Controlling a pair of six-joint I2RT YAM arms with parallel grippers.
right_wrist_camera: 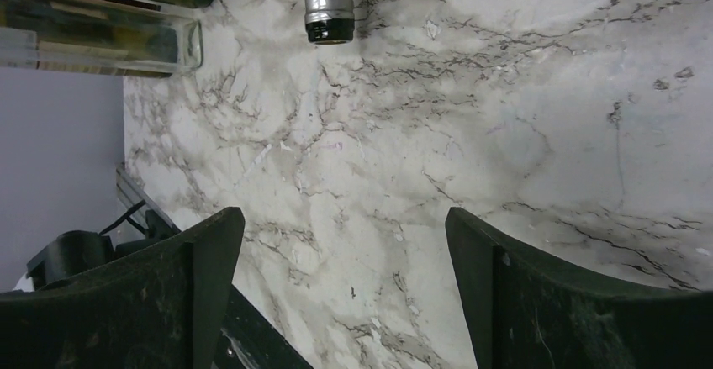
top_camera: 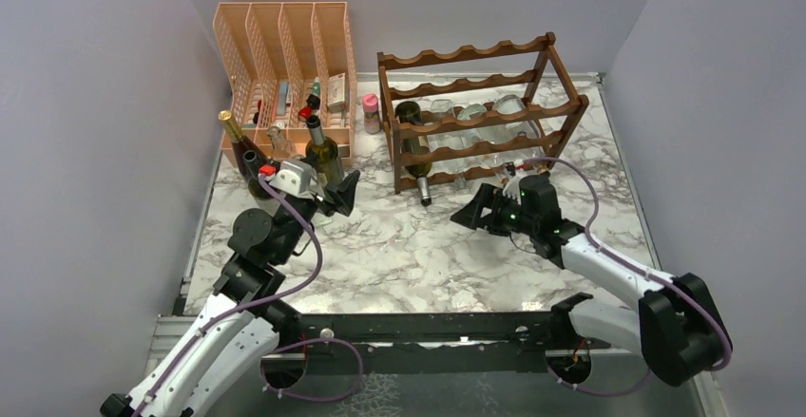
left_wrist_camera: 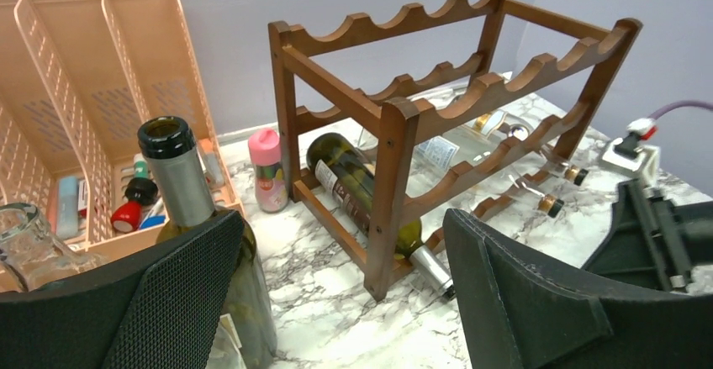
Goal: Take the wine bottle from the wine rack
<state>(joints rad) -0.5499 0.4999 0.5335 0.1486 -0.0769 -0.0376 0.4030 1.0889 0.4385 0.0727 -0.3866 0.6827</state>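
Observation:
The dark brown wooden wine rack (top_camera: 475,104) stands at the back middle of the marble table. A dark green wine bottle (top_camera: 414,146) lies in its left column, its silver-capped neck sticking out toward the front. In the left wrist view the rack (left_wrist_camera: 395,125) and the bottle (left_wrist_camera: 353,180) are ahead of my left gripper (left_wrist_camera: 343,243), which is open and empty. My left gripper (top_camera: 344,192) sits left of the rack. My right gripper (top_camera: 473,213) is open and empty, just in front of the rack. In its wrist view (right_wrist_camera: 345,234) the bottle's neck (right_wrist_camera: 328,3) shows at the top.
A peach mesh file organizer (top_camera: 285,56) stands at the back left. Upright bottles (top_camera: 323,156) crowd in front of it, one right beside my left finger (left_wrist_camera: 181,184). A small pink bottle (top_camera: 371,111) stands by the rack. Clear glass bottles (top_camera: 475,113) lie in the rack.

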